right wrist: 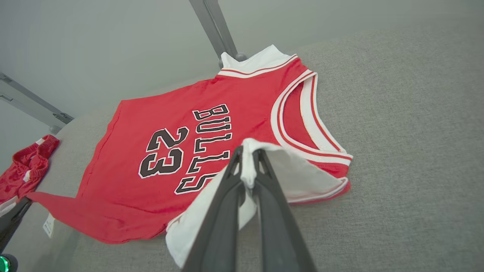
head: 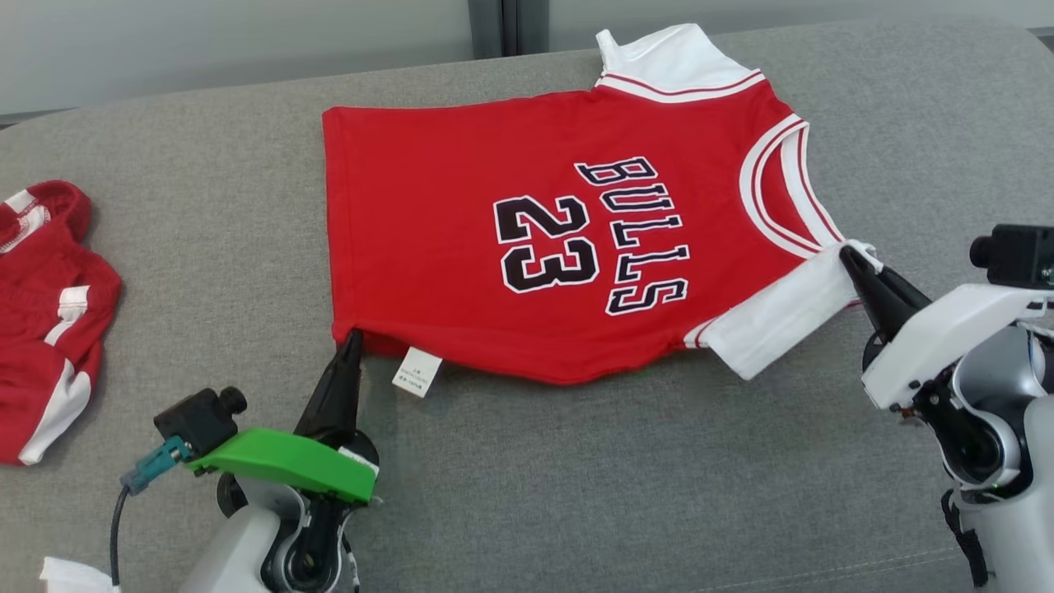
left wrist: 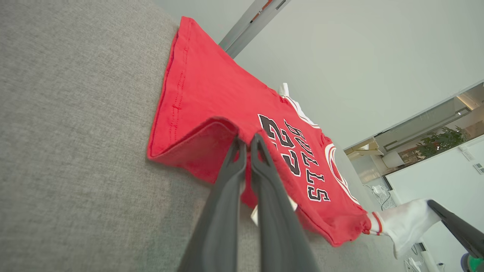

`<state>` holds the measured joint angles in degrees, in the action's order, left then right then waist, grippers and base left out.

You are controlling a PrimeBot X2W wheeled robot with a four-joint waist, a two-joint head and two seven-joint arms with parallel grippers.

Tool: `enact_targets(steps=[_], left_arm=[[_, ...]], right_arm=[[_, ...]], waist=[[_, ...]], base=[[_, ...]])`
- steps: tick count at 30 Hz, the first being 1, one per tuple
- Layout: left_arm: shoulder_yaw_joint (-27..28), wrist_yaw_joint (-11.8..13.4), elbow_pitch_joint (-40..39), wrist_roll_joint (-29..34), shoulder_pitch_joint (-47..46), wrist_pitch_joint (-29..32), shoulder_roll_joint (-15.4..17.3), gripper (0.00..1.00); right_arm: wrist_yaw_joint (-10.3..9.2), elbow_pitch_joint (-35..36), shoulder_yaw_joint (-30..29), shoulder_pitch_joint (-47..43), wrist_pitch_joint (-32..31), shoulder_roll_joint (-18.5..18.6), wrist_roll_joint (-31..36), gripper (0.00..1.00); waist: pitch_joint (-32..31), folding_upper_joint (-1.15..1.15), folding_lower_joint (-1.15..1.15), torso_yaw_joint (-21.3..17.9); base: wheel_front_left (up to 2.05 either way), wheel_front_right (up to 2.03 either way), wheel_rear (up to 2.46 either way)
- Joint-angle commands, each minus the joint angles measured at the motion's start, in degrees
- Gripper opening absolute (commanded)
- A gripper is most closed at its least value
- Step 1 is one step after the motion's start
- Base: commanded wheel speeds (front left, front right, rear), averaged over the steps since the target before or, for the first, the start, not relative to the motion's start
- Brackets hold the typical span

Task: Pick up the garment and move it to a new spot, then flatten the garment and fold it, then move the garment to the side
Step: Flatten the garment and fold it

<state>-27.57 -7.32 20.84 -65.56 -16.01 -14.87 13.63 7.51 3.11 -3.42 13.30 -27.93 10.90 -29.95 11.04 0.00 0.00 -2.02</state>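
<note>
One grey fabric surface (head: 576, 494) carries everything.

1. The jersey (head: 461, 247) lies front-up at centre, reaching toward 12 o'clock, with its collar at 3 o'clock and its hem at 9 o'clock.
2. A second red garment (head: 45, 321) lies crumpled at 9 o'clock, well apart from the jersey.
3. My right pincer (head: 848, 255), at 3 o'clock, is clamped on the near sleeve (head: 782, 317).
4. My left pincer (head: 352, 339), at 7 o'clock, is clamped on the hem corner (left wrist: 196, 139).
5. A small white label (head: 417, 372) hangs from the near edge, just beside my left pincer.

Handling: I judge the cloth to be light, soft and limp. It will sag and crease between two grips, so I would hold it at corners and seams and keep it taut.

View differences: the head view gives the whole outline and the far sleeve at 1 o'clock. The left wrist view shows the hem corner raised into a fold off the surface. The right wrist view shows white sleeve cloth pinched between my fingers (right wrist: 272, 196) and draped over them.
</note>
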Motion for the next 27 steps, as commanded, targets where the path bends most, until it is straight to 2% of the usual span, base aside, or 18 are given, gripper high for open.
enact_targets(steps=[1, 14, 27], left_arm=[[0.1, -0.2, 1.4, 0.0, -2.0, -0.2, -0.2, 0.0], [0.4, -0.2, 14.0, 2.3, -13.4, -0.3, -2.7, 0.0], [-0.2, -0.2, 16.9, 4.4, -17.1, -0.3, -4.3, 0.0]], right_arm=[[-0.04, -1.2, 0.4, 2.0, 0.8, 0.4, -0.2, 0.0], [-0.03, -14.2, 4.7, 16.4, 10.7, 1.7, 0.0, 0.0], [-0.03, -24.9, 5.7, 24.2, 19.7, 1.5, 2.4, 0.0]], waist=[[0.8, 0.0, 0.0, 0.0], [5.5, 0.0, 0.0, 0.9], [7.9, 0.0, 0.0, 2.3]], base=[[0.0, 0.0, 0.0], [0.0, 0.0, 0.0], [0.0, 0.0, 0.0]])
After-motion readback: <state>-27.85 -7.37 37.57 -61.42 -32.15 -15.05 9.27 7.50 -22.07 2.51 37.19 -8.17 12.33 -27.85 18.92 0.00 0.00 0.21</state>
